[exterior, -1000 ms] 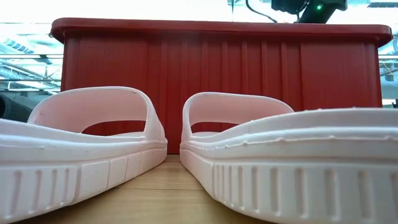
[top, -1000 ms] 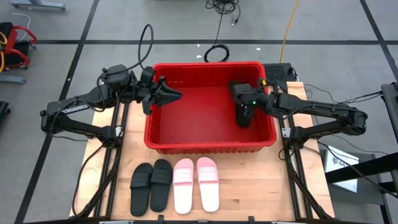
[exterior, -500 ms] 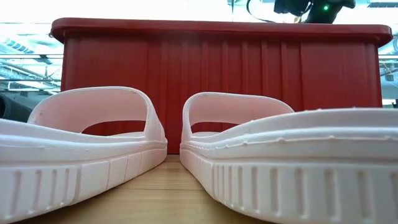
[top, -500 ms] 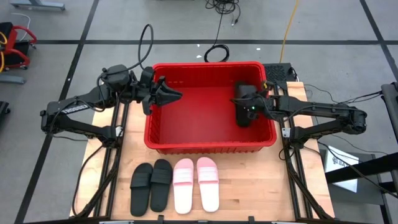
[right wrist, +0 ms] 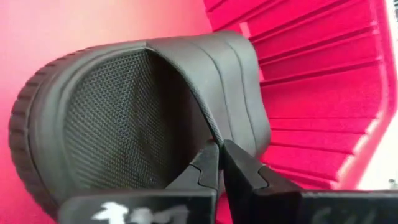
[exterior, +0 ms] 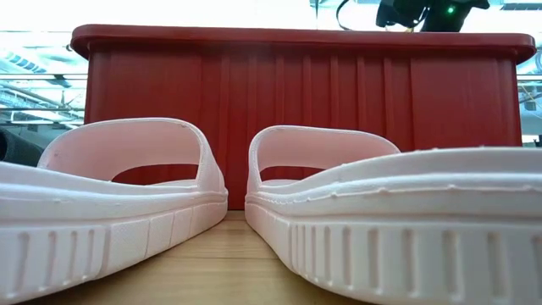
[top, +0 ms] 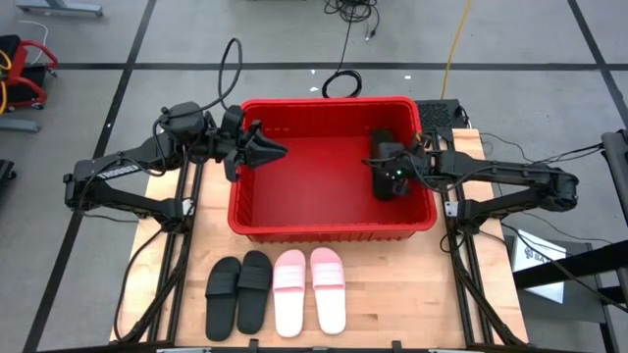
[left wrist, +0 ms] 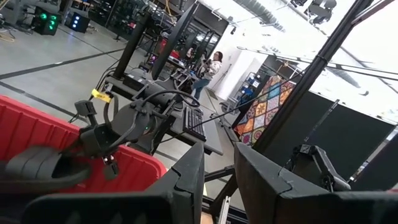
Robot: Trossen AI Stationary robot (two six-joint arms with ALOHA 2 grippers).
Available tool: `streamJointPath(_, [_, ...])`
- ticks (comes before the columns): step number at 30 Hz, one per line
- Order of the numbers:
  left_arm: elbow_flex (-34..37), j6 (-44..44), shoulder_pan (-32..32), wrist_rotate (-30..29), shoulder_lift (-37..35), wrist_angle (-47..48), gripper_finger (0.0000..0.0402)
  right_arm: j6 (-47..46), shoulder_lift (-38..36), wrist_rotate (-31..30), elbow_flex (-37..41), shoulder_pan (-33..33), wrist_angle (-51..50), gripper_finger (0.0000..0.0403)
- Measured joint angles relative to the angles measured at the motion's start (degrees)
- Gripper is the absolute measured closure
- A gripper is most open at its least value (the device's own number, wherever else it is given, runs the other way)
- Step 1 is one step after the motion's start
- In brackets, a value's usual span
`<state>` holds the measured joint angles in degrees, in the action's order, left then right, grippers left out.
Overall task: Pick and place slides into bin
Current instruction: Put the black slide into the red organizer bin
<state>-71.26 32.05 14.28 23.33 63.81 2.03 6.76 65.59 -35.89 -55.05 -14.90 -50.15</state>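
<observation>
The red bin (top: 257, 224) stands at the table's middle; its wall fills the low view (exterior: 296, 110). My right gripper (top: 384, 177) is inside the bin's right part, shut on a black slide (right wrist: 124, 118). My left gripper (top: 269, 149) hovers open and empty over the bin's left rim (left wrist: 219, 150). Two black slides (top: 238, 291) and two pink slides (top: 310, 290) lie sole-down side by side on the table, near of the bin. The pink pair fills the low view (exterior: 127, 212). My right gripper pinches the edge of the black slide's strap (right wrist: 210, 138) between its two fingers. The fingers slant down from the table's right side. The slide hangs tilted inside the bin near the right wall. Whether it touches the bin's floor does not show.
The wooden tabletop (top: 392, 294) shows bare to the right of the pink pair. Cables and floor surround the table. In the left wrist view a person (left wrist: 208, 68) stands far off in the room.
My right gripper has shifted a little toward the table's near edge with the black slide, staying inside the bin's right part.
</observation>
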Motion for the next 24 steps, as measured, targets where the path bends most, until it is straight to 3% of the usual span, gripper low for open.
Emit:
streamJointPath(9, [0.0, 0.3, 0.0, 2.3, 0.0, 0.0, 0.0316, -2.0, 2.9, 4.6, 0.0, 0.0, 0.0, 0.0379])
streamJointPath(24, [0.0, 1.2, 0.0, 7.2, 0.0, 0.0, 0.0316, -7.2, 3.2, 7.4, 0.0, -1.2, -2.9, 0.0295])
